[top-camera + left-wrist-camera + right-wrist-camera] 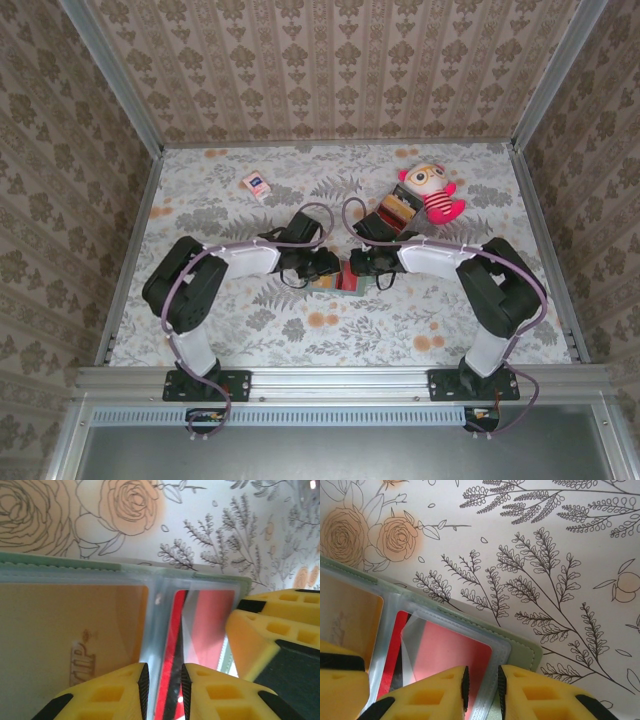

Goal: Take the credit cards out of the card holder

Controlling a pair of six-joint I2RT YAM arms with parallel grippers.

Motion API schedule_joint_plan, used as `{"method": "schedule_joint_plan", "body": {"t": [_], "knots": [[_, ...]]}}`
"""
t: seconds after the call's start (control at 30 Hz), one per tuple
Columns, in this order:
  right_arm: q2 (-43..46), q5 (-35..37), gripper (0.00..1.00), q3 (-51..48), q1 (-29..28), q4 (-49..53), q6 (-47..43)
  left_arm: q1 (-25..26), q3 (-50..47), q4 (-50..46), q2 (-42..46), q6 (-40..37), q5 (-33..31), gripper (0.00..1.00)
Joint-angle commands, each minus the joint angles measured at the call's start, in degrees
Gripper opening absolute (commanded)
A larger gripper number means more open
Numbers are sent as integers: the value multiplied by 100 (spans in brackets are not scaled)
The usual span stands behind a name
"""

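- Your card holder [333, 281] lies opened flat on the flowered table [250, 330], and both arms reach in to meet over it.
- Your left gripper [164, 682] comes at the card holder from its left side. The jaws stand almost together, still part open over the clear sleeve at the holder's middle fold.
- Your right gripper [482, 682] comes at the holder from its right side. Its jaws are drawn close on the stitched clear edge of the right panel, and the holder's grey-green border lies just beside the outer finger.
- The yellow-orange card [60, 630] sits in the holder's left panel under the clear window, with pale lettering showing on its face.
- The red card [447, 655] sits in the holder's right panel behind its window, between the fingers of your two grippers.
- Neither card is out of the holder yet.
- Beyond the holder and to its right stands a stack of blocks [395, 213], with a plush toy [432, 192] right against it.
- Beyond the holder and to its left, well apart from it, lies a small pink-and-white packet [257, 184].
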State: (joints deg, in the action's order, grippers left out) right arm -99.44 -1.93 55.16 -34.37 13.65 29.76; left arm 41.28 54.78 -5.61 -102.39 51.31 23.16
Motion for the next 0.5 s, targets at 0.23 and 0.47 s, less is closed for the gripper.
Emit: {"method": "schedule_joint_plan", "body": {"t": [0.23, 0.47], "knots": [[-332, -23, 22, 241, 35, 346, -206, 8, 72, 38, -110, -109, 47, 26], [-461, 26, 22, 305, 36, 428, -214, -5, 34, 349, -206, -12, 358, 23]]}}
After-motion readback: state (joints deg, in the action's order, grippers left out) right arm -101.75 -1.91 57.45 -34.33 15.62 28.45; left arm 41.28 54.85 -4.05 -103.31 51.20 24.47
